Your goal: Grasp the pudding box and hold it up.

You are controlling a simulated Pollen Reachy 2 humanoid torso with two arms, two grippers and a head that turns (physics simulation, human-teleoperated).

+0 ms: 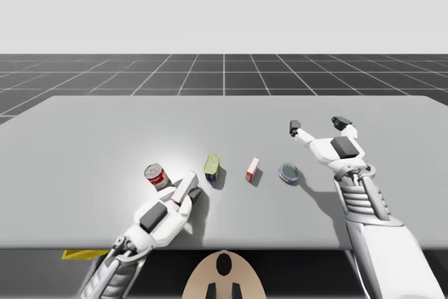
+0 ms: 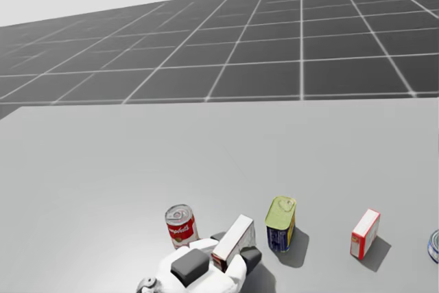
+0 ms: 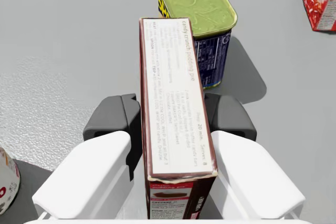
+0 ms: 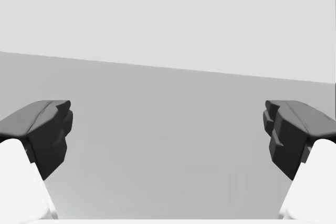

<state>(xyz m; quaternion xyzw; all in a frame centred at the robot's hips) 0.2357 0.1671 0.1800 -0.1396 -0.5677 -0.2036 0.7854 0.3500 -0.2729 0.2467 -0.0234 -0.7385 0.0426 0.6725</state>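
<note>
The pudding box (image 3: 176,114) is a narrow brown box with a white printed side, standing on edge between my left gripper's fingers (image 3: 116,116). Both dark pads press its two broad faces, so my left gripper (image 1: 189,188) is shut on it. In the head view the pudding box (image 2: 233,240) leans slightly in that gripper (image 2: 238,255), close above the table. I cannot tell whether its lower end rests on the table. Far to the right, my right gripper (image 1: 318,126) hangs open with nothing between its fingers (image 4: 50,129).
A red soup can (image 1: 157,175) stands just left of the held box. A green-topped blue tin (image 1: 213,167) stands just ahead of it. Further right are a small red-and-white box (image 1: 253,169) and a blue can standing upright. Something yellow (image 1: 82,254) lies below the table's front edge.
</note>
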